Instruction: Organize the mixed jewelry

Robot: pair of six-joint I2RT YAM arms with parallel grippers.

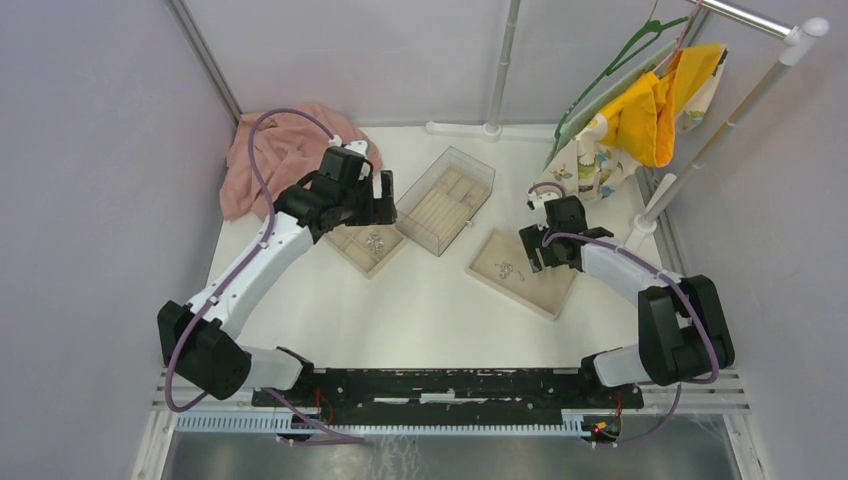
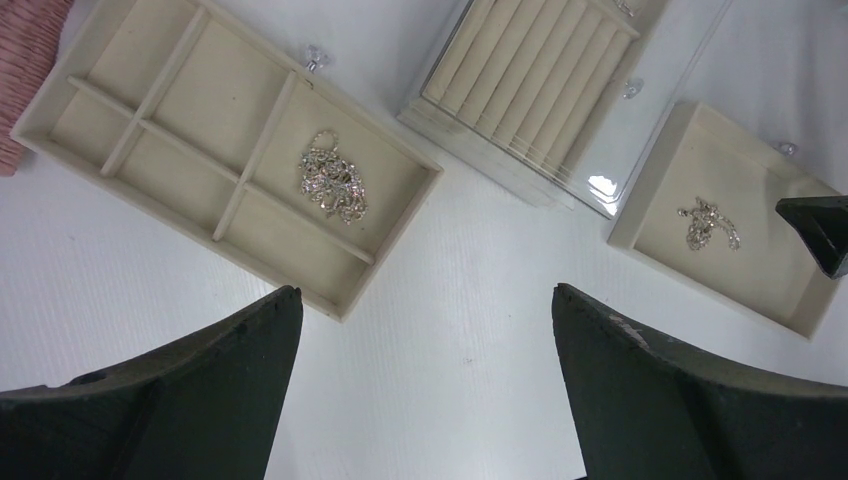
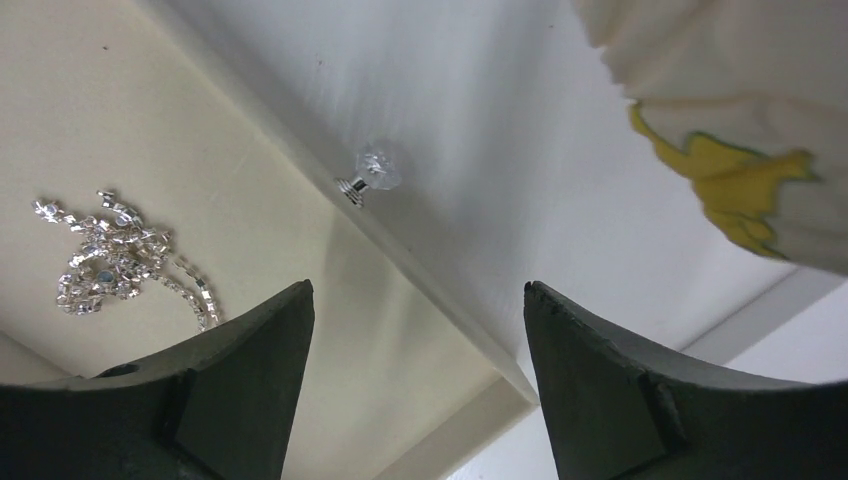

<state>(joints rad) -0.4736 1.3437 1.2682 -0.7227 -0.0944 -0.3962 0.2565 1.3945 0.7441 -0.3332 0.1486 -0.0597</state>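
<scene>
Tangling is the main risk: the mixed jewelry (image 2: 335, 185) lies as 1 knotted heap in a compartment of the divided tray (image 2: 180, 90), with a smaller cluster (image 3: 115, 260) in the plain tray (image 3: 150, 100). The 2 claws gape wide and hold nothing. The left gripper (image 2: 425, 300) hangs above the table beside the divided tray. The right gripper (image 3: 418, 290) hovers over the plain tray's rim by its crystal knob (image 3: 372, 172), so a descent there could strike the wall or lift several chains together.

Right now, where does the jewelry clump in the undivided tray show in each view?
Top external: jewelry clump, right of centre.
Left wrist: clump at far right.
Right wrist: clump at lower left.
Shared landmark: the undivided beige tray beneath it, in all three.
</scene>
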